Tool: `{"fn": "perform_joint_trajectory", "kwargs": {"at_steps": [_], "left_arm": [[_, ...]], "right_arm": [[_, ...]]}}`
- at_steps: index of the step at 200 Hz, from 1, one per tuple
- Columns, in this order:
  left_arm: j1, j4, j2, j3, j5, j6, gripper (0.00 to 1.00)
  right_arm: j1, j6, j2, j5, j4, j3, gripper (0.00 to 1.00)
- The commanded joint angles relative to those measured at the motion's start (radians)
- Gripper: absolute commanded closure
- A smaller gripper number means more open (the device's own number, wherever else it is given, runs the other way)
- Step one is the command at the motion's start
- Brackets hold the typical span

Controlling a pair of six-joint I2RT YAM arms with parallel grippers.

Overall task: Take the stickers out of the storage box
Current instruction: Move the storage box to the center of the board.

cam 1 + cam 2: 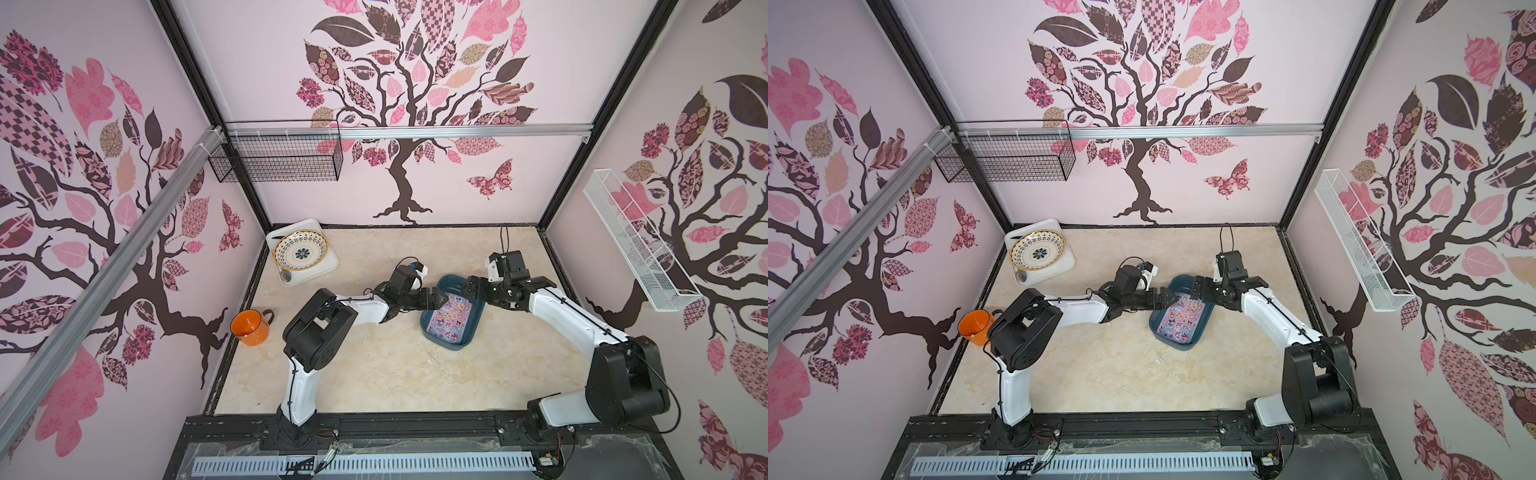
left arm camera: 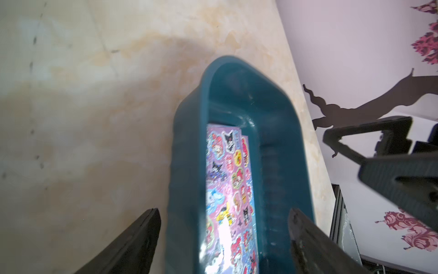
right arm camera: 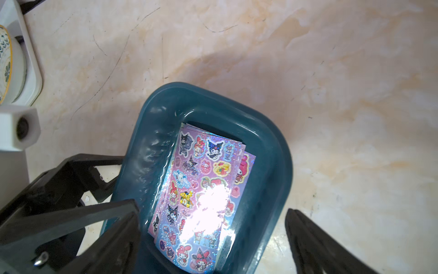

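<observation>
The dark teal storage box (image 1: pixel 473 309) (image 1: pixel 1204 316) sits on the marble table, right of centre, with the lilac cartoon stickers (image 1: pixel 451 319) (image 1: pixel 1180 319) stacked flat inside. My left gripper (image 1: pixel 441 299) (image 2: pixel 223 211) is open at the box's near-left side, one finger outside the wall (image 2: pixel 187 166) and the other over the opposite wall, with the stickers (image 2: pixel 227 178) between them. My right gripper (image 1: pixel 471 289) (image 3: pixel 211 208) is open over the box's far end, one finger above the interior, the other outside the rim (image 3: pixel 272 147). The stickers (image 3: pixel 203 185) lie untouched, glare on the top sheet.
At the back left a white tray (image 1: pixel 320 266) holds a patterned plate (image 1: pixel 300 250). An orange mug (image 1: pixel 249 326) stands by the left wall. A black wire basket (image 1: pixel 278 158) and a white wire basket (image 1: pixel 636 245) hang on the walls.
</observation>
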Motion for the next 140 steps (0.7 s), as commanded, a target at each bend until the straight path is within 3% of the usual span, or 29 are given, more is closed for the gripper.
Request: {"fn": "perform_joint_trajectory", "kwargs": {"at_steps": [1, 44, 81, 111, 140], "left_arm": [[-0.009, 0.056, -0.043, -0.039, 0.029, -0.055, 0.10], [-0.067, 0.065, -0.068, -0.073, 0.030, -0.068, 0.11], [-0.133, 0.071, -0.014, -0.006, 0.039, -0.088, 0.11], [-0.167, 0.068, 0.040, 0.083, 0.060, -0.097, 0.11], [-0.148, -0.011, 0.025, 0.107, 0.027, -0.025, 0.11]], "right_arm": [[-0.041, 0.029, 0.000, -0.029, 0.004, -0.019, 0.02], [-0.050, 0.040, 0.079, -0.086, 0.022, 0.001, 0.08], [-0.071, 0.031, 0.141, -0.078, 0.032, 0.060, 0.09], [-0.089, -0.025, 0.189, -0.019, -0.018, 0.151, 0.09], [-0.095, -0.073, 0.180, 0.049, -0.098, 0.199, 0.09]]}}
